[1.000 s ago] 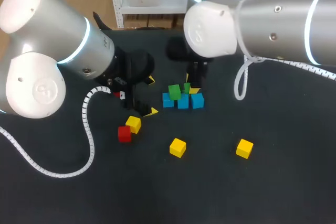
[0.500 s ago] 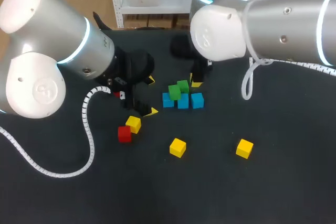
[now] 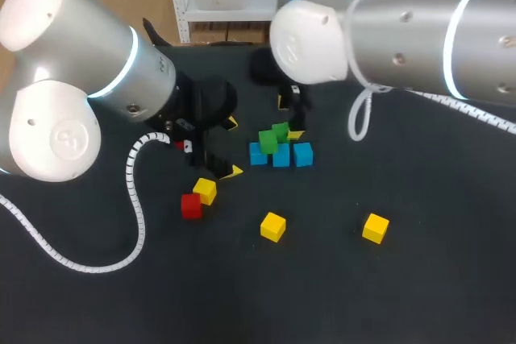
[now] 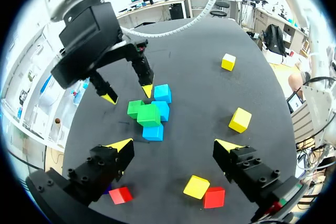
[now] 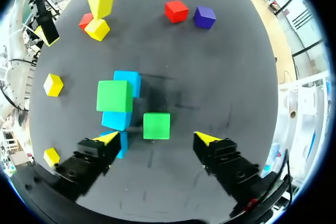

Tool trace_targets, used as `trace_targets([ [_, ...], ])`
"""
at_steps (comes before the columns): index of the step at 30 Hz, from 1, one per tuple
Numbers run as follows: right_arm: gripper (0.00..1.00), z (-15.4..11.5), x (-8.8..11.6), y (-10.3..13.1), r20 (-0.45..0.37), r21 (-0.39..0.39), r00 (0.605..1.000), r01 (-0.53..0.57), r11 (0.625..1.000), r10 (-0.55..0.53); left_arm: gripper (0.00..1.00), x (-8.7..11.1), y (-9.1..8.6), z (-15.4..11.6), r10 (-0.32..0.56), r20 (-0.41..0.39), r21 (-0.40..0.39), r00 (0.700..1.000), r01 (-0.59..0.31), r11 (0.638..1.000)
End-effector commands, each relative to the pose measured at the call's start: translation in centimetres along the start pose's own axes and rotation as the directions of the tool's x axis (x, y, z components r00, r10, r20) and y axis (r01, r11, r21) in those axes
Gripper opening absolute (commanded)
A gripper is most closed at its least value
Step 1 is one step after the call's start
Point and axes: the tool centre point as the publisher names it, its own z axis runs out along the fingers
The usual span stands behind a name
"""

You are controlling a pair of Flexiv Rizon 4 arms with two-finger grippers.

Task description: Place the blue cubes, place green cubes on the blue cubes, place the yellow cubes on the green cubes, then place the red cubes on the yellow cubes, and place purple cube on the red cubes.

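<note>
The table (image 3: pixel 419 279) is black and flat. Three blue cubes (image 3: pixel 280 155) sit slightly apart in a short row. In the head view the row runs from side to side. The first green cube (image 3: pixel 268 141) sits on top of the row, toward its left end, turned a little. The second green cube (image 5: pixel 156 126) lies on the table just behind the row. The right gripper (image 5: pixel 156 138) hangs above it, fingers wide apart, holding nothing. The left gripper (image 4: pixel 175 144) is spread wide too, near a yellow cube (image 4: pixel 196 186) and a red cube (image 4: pixel 214 197) that touch.
</note>
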Motion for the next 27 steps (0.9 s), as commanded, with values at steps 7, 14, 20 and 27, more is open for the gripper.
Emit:
trace_targets([
  [7, 1.00, 0.9, -0.3, -1.2, -0.002, -0.056, 1.000, 0.018, 0.998, -0.018, 1.00, 0.2, 0.0, 0.0, 0.003, 0.006, 0.001, 1.000, -0.003, 1.000],
  [14, 1.00, 1.6, -0.2, -1.2, 0.006, -0.083, 1.000, 0.029, 0.996, -0.029, 1.00, 0.2, 0.0, 0.0, 0.003, 0.006, 0.001, 1.000, -0.003, 1.000],
  [20, 1.00, 2.1, -0.1, -0.9, 0.023, -0.110, 0.999, 0.031, 0.994, -0.029, 1.00, 0.2, 0.0, 0.0, 0.003, 0.006, 0.001, 1.000, -0.003, 1.000],
  [27, 0.99, 2.0, -0.2, -0.7, 0.042, -0.123, 0.999, 0.041, 0.992, -0.036, 1.00, 0.2, 0.0, 0.0, 0.003, 0.006, 0.001, 1.000, -0.003, 1.000],
])
